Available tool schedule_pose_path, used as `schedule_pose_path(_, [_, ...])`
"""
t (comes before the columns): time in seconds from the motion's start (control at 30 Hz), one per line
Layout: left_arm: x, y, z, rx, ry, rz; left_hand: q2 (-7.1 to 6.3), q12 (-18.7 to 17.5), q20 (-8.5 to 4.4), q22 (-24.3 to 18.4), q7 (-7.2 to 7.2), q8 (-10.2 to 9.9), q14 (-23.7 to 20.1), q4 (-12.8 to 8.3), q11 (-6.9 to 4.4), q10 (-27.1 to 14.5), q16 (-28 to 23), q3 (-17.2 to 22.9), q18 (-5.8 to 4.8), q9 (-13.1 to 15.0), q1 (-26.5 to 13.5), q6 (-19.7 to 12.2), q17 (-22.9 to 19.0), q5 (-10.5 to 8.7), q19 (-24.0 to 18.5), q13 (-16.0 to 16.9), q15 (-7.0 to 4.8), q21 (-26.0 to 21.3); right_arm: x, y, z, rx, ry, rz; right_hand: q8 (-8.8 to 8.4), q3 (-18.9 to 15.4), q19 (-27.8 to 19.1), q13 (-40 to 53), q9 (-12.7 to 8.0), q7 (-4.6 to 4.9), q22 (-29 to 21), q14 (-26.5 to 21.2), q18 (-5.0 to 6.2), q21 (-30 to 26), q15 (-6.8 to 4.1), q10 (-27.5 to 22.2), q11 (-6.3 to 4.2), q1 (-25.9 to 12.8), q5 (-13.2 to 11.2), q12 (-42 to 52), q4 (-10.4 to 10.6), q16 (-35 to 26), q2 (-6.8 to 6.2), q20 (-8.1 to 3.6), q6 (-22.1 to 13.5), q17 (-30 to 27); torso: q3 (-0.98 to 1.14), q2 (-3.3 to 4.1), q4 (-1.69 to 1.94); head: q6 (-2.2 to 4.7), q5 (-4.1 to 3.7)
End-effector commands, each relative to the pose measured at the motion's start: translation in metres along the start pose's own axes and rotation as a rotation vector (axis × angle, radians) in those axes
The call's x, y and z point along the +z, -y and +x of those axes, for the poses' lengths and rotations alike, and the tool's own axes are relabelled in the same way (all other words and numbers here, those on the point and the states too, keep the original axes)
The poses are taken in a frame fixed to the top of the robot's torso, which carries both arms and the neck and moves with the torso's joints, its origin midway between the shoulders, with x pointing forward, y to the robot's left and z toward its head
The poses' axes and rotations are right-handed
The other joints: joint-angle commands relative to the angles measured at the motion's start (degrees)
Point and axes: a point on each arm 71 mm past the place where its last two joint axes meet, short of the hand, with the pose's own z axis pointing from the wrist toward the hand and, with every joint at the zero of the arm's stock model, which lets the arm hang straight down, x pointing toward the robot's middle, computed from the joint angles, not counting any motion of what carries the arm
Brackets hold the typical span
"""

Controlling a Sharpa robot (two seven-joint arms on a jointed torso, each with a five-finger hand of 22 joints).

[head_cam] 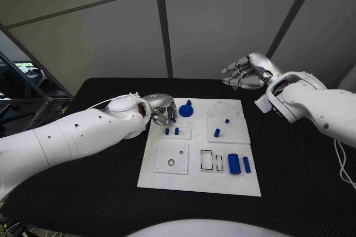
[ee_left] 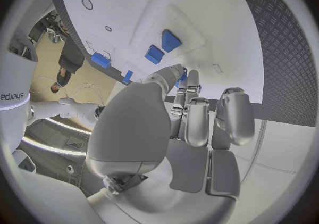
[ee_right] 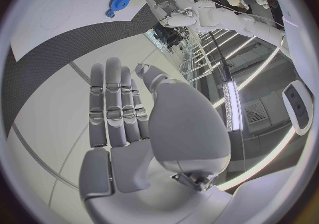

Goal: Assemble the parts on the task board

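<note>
The left hand point(head_cam: 159, 113), fingers curled at the task board point(head_cam: 200, 180), cannot be judged; a blue part point(ee_left: 182, 79) is seen at its fingertips. The right hand point(head_cam: 245, 72) is held empty, upper right.

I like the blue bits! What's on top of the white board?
On the task board lie blue parts: a gear, a cylinder, small pegs. The left hand covers its edge there.

Left hand point(head_cam: 159, 109) reaches forward, fingers point(ee_left: 197, 123) curled downward; right hand point(head_cam: 246, 72) raised, fingers point(ee_right: 114, 108) straight, holding nothing
</note>
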Motion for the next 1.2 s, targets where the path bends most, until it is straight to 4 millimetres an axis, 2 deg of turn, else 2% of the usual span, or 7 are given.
schedule_pose_path(0.03, [0.0007,0.002,0.001,0.0,-0.005,0.007,0.07,-0.4,0.07,2.4,0.14,-0.2,2.0,0.1,0.09,0.5,0.2,0.3,0.47,0.0,-0.5,0.4,-0.1,-0.38,0.5,0.0,0.26,-0.2,0.0004,-0.0014,-0.0005,0.003,-0.003,-0.009,0.05,0.4,0.3,-0.1,0.0,0.07,-0.1,0.3,0.63,-0.3,0.07,-0.2,0.05,-0.3,0.4,-0.2,-0.1,-0.1,0.19,0.14,0.4,0.1,-0.03,-0.01,0.03,-0.05,-0.08])
schedule_pose_path(0.9, [0.0033,0.0017,0.0047,0.007,-0.049,-0.025,0.11,-0.5,0.07,2.5,0.08,-0.3,2.0,0.1,0.04,0.6,0.2,0.3,0.46,0.0,-0.6,0.5,-0.2,-0.42,0.5,0.0,0.23,-0.1,0.0004,-0.0011,-0.0004,0.002,-0.004,-0.008,0.05,0.4,0.3,-0.1,0.0,0.07,-0.1,0.3,0.63,-0.3,0.07,-0.2,0.05,-0.3,0.4,-0.2,-0.1,-0.1,0.19,0.14,0.4,0.1,0.01,-0.03,0.01,-0.23,-0.25])
schedule_pose_path(1.0, [0.0042,0.0019,0.0048,0.007,-0.048,-0.027,-0.1,-1.3,0.13,2.4,0.36,-1.2,2.0,0.1,0.26,0.3,0.2,0.4,0.48,-0.3,-1.2,-0.4,-0.3,-0.47,0.4,-0.1,0.38,-0.3,0.0004,-0.0012,-0.0004,0.003,-0.004,-0.007,0.05,0.4,0.3,-0.1,0.0,0.07,-0.1,0.3,0.63,-0.3,0.07,-0.2,0.05,-0.3,0.4,-0.2,-0.1,-0.1,0.19,0.14,0.4,0.1,0.03,-0.04,-0.03,-0.29,-0.26])
schedule_pose_path(1.1, [0.0047,0.0018,0.0049,0.008,-0.048,-0.031,-0.44,-2.0,0.29,2.3,0.77,-2.9,1.9,0.0,0.53,0.3,0.2,0.7,0.49,-1.0,-1.6,-2.7,-0.3,-0.45,0.4,-0.2,0.62,-0.5,0.0003,-0.0012,-0.0004,0.003,-0.004,-0.007,0.05,0.4,0.3,-0.1,0.0,0.07,-0.1,0.3,0.63,-0.3,0.07,-0.2,0.05,-0.3,0.4,-0.2,-0.1,-0.1,0.19,0.14,0.4,0.1,0.02,0.01,-0.01,-0.26,-0.27])
schedule_pose_path(1.2, [0.0049,0.0011,0.005,0.008,-0.049,-0.035,-0.75,-2.6,0.3,2.4,0.93,-4.8,1.9,-0.2,0.33,0.6,0.2,1.1,0.52,-1.9,-1.9,-5.2,-0.5,-0.46,0.4,-0.2,0.48,-0.6,0.0002,-0.0011,-0.0006,0.002,-0.003,-0.008,0.05,0.4,0.3,-0.1,0.0,0.07,-0.1,0.3,0.63,-0.3,0.07,-0.2,0.05,-0.3,0.4,-0.2,-0.1,-0.1,0.19,0.14,0.4,0.1,0.0,-0.03,0.02,-0.22,-0.34])
